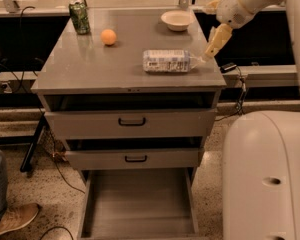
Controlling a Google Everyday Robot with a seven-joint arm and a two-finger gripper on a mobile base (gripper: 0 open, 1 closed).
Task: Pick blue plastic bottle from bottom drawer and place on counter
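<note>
The blue plastic bottle (167, 61) is lying on the counter (90, 66), seemingly placed. The gripper (209, 32) is hovering just beside it, fingers (216, 39) released; retreating cleanly comes next.

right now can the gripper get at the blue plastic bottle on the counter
Likely yes: the gripper hangs beside the cap end of the blue plastic bottle, lying on the counter, nothing between them.
</note>
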